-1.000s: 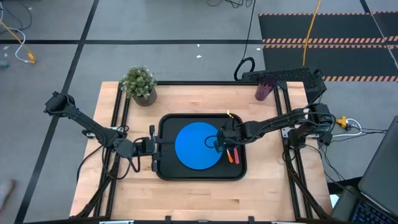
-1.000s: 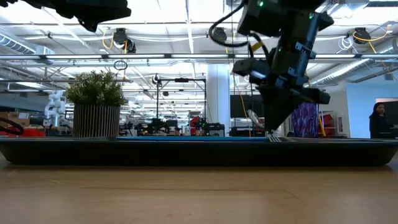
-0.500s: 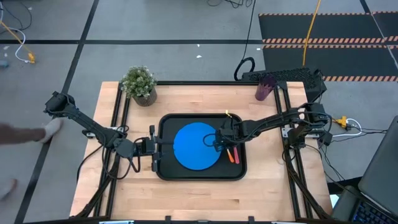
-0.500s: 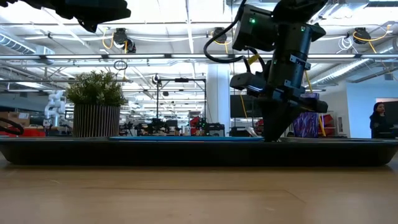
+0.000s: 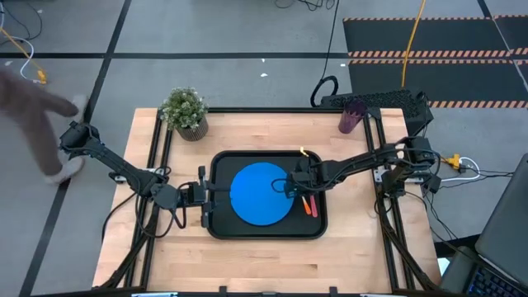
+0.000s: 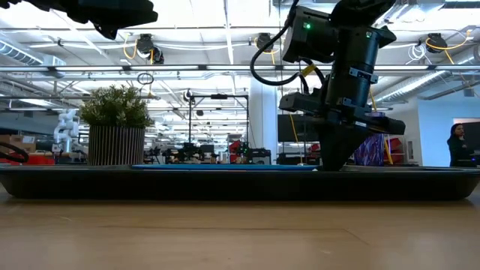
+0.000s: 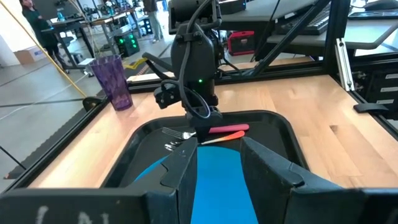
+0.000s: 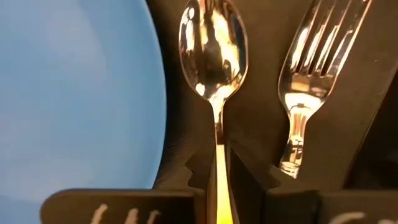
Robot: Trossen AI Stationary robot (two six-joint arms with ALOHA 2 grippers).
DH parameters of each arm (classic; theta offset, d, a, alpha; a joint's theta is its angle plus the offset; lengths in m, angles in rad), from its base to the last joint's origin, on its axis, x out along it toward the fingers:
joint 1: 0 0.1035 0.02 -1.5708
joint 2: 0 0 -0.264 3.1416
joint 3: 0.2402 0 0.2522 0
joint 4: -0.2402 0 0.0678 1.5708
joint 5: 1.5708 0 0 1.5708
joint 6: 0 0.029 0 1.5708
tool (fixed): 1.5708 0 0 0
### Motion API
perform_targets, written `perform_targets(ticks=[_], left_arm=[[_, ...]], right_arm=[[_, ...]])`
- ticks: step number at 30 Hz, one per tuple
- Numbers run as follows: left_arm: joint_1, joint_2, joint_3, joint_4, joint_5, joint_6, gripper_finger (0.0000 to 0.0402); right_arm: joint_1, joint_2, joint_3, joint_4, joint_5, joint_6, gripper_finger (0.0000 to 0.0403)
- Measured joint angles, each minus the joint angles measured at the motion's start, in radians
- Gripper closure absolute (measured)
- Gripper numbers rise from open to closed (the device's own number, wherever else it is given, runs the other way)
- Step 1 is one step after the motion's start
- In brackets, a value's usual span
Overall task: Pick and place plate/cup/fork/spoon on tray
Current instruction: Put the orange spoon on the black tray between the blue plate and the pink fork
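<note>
The black tray (image 5: 216,227) lies mid-table with the blue plate (image 5: 260,194) on it. Right of the plate, the orange-handled spoon (image 8: 213,46) and the red-handled fork (image 8: 317,56) lie side by side on the tray floor. My right gripper (image 8: 219,180) points down over the spoon, shut on its handle (image 5: 294,186). My left gripper (image 7: 217,174) hovers open at the tray's left rim with nothing between its fingers. The purple cup (image 5: 351,117) stands on the table at the far right, off the tray. My right gripper has the spoon's handle (image 8: 219,186), just behind the neck, between its two fingers. The fingers come from above, steeply downward, one on each side of the handle. The spoon lies flat on the tray floor, with its bowl pointing away from the fingers, beside the plate's edge.
A potted plant (image 5: 185,111) stands at the table's far left corner. A dark keyboard-like block (image 5: 375,101) sits behind the cup. A blurred person (image 5: 33,107) passes on the floor left of the table. Bare wood lies along the table's near edge.
My right gripper has sunk a little toward the tray floor and rolled about its own axis. The spoon, which hung tilted above the tray, now lies down on it beside the fork. A person has moved in at the left of the table.
</note>
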Motion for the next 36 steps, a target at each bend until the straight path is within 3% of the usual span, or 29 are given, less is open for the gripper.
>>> perform_targets(ticks=[10, 15, 20, 25, 31, 36], left_arm=[[0.0, 0.0, 0.0, 0.0, 0.0, -0.001, 0.0275], [0.0, 0.0, 0.0, 0.001, 0.0, -0.001, 0.0275], [0.0, 0.0, 0.0, 0.001, 0.0, -0.002, 0.0275], [0.0, 0.0, 0.0, -0.002, 0.0, -0.003, 0.0275], [0.0, 0.0, 0.0, -0.018, 0.0, -0.021, 0.0275], [0.0, 0.0, 0.0, -0.074, 0.0, -0.087, 0.0275]], right_arm=[[0.003, -0.049, 0.0, -0.003, 0.013, -0.106, 0.0364], [0.003, -0.125, 0.0, 0.014, 0.122, -0.191, 0.0364], [0.0, -0.171, 0.0, 0.069, 0.236, -0.385, 0.0364], [-0.026, -0.164, 0.0, 0.076, 0.165, -0.472, 0.0364], [-0.024, -0.164, 0.0, 0.047, 0.177, -0.597, 0.0364], [-0.018, -0.164, 0.0, 0.025, 0.086, -0.741, 0.0364]])
